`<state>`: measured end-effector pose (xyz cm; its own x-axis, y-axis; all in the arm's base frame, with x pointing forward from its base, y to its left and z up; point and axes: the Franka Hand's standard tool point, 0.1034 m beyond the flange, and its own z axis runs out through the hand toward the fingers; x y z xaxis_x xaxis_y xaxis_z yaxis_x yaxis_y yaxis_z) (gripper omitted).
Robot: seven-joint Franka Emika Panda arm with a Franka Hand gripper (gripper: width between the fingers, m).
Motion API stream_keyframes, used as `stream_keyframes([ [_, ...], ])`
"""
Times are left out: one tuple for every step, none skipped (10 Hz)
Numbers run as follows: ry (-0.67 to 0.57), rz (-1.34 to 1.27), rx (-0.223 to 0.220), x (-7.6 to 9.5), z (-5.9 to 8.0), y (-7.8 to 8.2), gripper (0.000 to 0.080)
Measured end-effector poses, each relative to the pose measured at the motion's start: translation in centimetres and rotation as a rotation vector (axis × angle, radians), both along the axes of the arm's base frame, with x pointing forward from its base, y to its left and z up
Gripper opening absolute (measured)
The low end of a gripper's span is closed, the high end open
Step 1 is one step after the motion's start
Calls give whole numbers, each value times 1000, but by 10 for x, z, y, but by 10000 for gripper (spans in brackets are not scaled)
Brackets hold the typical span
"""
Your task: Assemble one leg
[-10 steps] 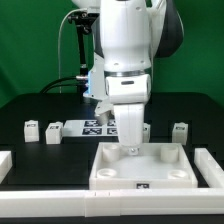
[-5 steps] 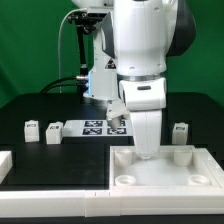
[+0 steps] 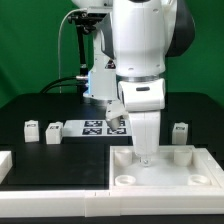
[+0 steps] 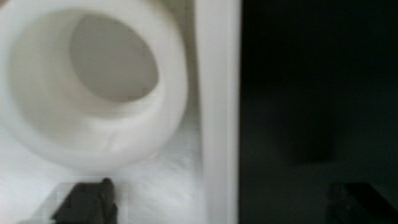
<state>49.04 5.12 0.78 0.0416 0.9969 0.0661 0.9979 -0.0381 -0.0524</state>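
Three small white legs with marker tags stand on the black table in the exterior view: two at the left (image 3: 31,128) (image 3: 53,132) and one at the right (image 3: 180,131). The large white panel (image 3: 190,175) with round corner sockets lies at the front. My gripper (image 3: 146,158) points straight down at the panel's far edge. In the wrist view my gripper (image 4: 219,203) is open and astride the panel's edge (image 4: 214,110). One dark fingertip (image 4: 84,200) is over the panel near a round socket (image 4: 98,80); the other is over the black table. It holds no leg.
The marker board (image 3: 95,126) lies behind the panel, partly hidden by the arm. A white rail-like piece (image 3: 50,203) runs along the front left, and another white piece (image 3: 4,161) sits at the left edge. A green backdrop stands behind.
Since one second ago the arm and the panel have shifted together toward the exterior view's right. Over the last half second only the gripper visibly moved, slightly lower.
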Motion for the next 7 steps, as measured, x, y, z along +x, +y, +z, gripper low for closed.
stream_keyframes([
  [0, 0, 0, 0, 0, 0, 620],
  [0, 0, 0, 0, 0, 0, 645],
  [0, 0, 0, 0, 0, 0, 648],
  [0, -1, 0, 0, 0, 0, 648],
  [0, -1, 0, 0, 0, 0, 649],
  [0, -1, 0, 0, 0, 0, 649],
  [1, -2, 0, -1, 0, -1, 649],
])
